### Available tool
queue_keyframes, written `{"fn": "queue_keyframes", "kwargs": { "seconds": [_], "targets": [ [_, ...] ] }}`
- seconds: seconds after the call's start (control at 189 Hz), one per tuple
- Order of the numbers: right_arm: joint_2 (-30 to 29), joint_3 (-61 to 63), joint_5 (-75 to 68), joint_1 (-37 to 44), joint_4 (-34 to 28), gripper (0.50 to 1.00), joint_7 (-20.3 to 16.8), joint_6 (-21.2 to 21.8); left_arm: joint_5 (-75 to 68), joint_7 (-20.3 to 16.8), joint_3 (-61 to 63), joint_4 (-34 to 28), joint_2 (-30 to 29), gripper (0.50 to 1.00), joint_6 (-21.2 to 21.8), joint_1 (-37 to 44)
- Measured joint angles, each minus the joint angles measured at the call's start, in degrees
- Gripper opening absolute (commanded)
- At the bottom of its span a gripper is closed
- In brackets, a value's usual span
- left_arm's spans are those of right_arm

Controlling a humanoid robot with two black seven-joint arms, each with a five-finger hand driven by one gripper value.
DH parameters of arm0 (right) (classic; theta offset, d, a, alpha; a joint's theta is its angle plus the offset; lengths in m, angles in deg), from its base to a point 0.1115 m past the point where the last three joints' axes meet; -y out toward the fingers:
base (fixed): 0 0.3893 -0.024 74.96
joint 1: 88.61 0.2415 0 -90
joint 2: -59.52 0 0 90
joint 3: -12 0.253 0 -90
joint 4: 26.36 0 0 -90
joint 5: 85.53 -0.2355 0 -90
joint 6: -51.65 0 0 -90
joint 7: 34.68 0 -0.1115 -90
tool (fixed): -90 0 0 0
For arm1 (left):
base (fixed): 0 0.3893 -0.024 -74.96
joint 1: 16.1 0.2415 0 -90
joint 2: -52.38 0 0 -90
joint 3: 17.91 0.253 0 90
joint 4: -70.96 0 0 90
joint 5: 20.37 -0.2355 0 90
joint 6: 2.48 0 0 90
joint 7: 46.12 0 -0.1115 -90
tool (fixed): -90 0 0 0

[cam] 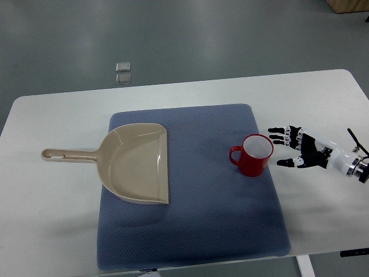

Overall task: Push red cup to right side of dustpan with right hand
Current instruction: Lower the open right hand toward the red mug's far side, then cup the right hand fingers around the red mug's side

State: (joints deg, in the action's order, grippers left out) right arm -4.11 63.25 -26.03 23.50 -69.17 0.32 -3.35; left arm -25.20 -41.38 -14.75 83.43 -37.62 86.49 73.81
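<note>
Red cup [254,154] sits upright on the blue mat [190,231], right of frame centre, close to the mat's right edge. Its handle points to the left of the frame, toward the dustpan [135,164]. White inside, looks empty.

Dustpan lies flat on the left part of the mat, open mouth facing right, handle sticking out left past the mat edge onto the white surface [52,231]. Cup and dustpan are well apart, bare mat between them.

Right hand [297,148] comes in from the right edge, mid-height in the frame, hovering just right of the cup. Fingers [278,137] are spread and extended toward the cup, holding nothing. Fingertips are near the cup's right side with a small gap visible; thumb is lower, also clear of the cup.

Left arm doesn't show.

Two small clear square things [123,73] are on the grey floor above the surface, upper left of centre.
</note>
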Motion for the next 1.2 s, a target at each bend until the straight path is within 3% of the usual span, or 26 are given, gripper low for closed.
{"fn": "queue_keyframes", "kwargs": {
  "seconds": [1.199],
  "targets": [
    [-7.79,-0.21,-0.09,0.02,-0.61,0.936,0.0,-0.01,0.0,0.0,-0.17,-0.08,0.0,1.0,0.0,0.01]
  ]
}}
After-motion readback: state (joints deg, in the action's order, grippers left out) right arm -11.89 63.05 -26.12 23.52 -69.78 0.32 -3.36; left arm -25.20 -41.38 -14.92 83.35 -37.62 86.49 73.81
